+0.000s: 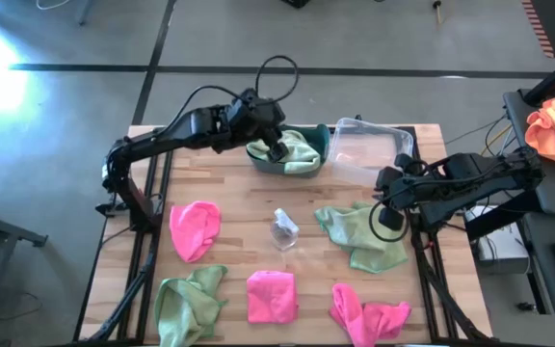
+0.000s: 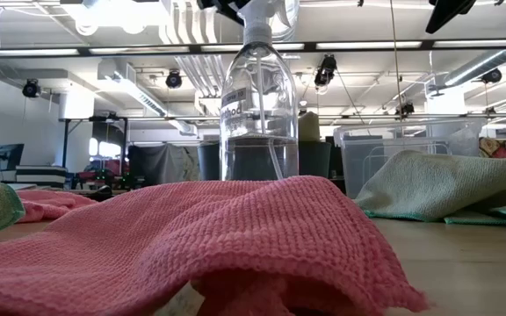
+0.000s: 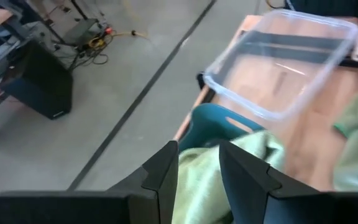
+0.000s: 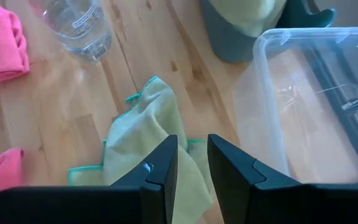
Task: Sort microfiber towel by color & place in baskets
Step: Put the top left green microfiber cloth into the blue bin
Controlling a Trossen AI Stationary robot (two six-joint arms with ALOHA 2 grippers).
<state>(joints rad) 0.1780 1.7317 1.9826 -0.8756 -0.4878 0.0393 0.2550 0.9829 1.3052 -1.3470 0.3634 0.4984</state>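
A butcher-block wooden table (image 1: pixel 239 241) seen from above holds scattered cloths. Going left to right: a crumpled sage green microfiber towel (image 1: pixel 186 304) lies at the near left corner, with a bright pink microfiber towel (image 1: pixel 195 229) beyond it.

The left gripper (image 1: pixel 276 146) hangs over the dark teal-blue plastic tub (image 1: pixel 321 145) at the far edge. Its jaws stand slightly parted with nothing clamped between them; a pale green towel (image 3: pixel 197 180) sits heaped directly beneath and just past the fingertips, inside the tub. A second pink towel (image 1: pixel 271 296) lies near the front, behind it a clear glass spray bottle (image 1: pixel 283 229) stands mid-table, and a third pink towel (image 1: pixel 369 313) lies further right.

The right gripper (image 1: pixel 389 218) hovers high over another sage green towel (image 1: pixel 359 236), which spreads below and ahead of its jaws. The jaws are a narrow gap apart and hold nothing. The clear see-through plastic tub (image 1: pixel 369 149) sits beyond them, beside the teal one.

Risks, as I judge them: the heaped green towel may snag on a left finger and lift out as the arm rises. The right jaws, so narrow, may pinch only a fold and drop the cloth short of the tub.

The table-level camera is partly blocked by a pink towel and the bottle, but both grippers' fingertips show at the top edge there.
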